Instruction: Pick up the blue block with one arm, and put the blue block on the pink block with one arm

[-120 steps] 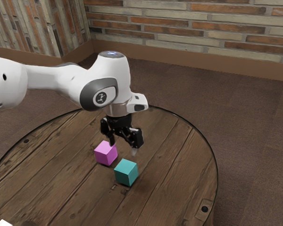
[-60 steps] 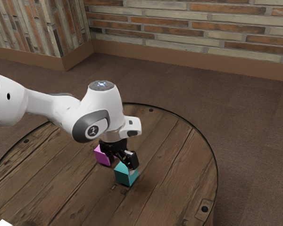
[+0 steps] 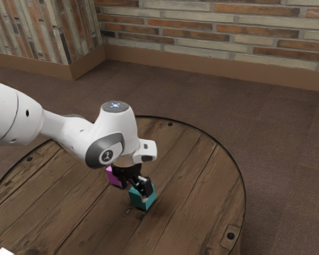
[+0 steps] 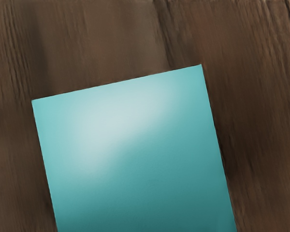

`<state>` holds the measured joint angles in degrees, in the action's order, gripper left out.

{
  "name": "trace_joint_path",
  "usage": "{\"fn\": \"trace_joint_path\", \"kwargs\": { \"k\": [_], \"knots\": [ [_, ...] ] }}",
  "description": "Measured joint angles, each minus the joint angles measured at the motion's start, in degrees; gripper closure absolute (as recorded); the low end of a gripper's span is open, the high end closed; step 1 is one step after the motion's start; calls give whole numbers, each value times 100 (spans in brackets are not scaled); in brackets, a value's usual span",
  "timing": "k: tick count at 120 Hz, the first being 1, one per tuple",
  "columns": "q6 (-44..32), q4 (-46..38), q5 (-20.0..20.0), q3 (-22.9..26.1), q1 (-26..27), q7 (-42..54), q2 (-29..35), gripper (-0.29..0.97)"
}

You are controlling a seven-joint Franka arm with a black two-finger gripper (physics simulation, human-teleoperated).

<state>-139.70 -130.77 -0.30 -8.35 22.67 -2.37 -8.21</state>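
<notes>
A: What's changed over the last second?
B: The arm (image 3: 69,135) has dropped. A second ago the end effector (image 3: 141,187) hangs open above the two blocks. Now it sits right down at the blue block (image 3: 142,202), at the block's top. The block itself has not shifted on the bench (image 3: 202,175).
A: Closed on it?
B: Cannot tell. The arm covers the contact, so open or clamped is unreadable. The block lies flat on the wood, not lifted.
A: Wrist view?
B: Blue block (image 4: 135,154) is directly beneath the end effector, top face square-on, turned a little against the plank grain. It reads teal more than blue.
A: Where's the target?
B: Pink block (image 3: 114,177) is just beside the blue one, on the exterior view's left, half hidden behind the arm. Same spot as before. Both sit near the bench's middle.
A: Containers?
B: Nothing holds either block. Both rest bare on the planks.
A: Meaning for the task?
B: My read: approach finished, grasp stage. The lift and the placing on pink are not yet done.
</notes>
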Motion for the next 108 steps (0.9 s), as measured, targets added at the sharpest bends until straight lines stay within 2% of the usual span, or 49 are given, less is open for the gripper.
{"fn": "trace_joint_path", "kwargs": {
  "k": [60,108],
  "knots": [
    [-232,340,-515,-79,15,177,-477,0],
    [-368,648,-598,103,24,234,-801,0]
  ]
}}
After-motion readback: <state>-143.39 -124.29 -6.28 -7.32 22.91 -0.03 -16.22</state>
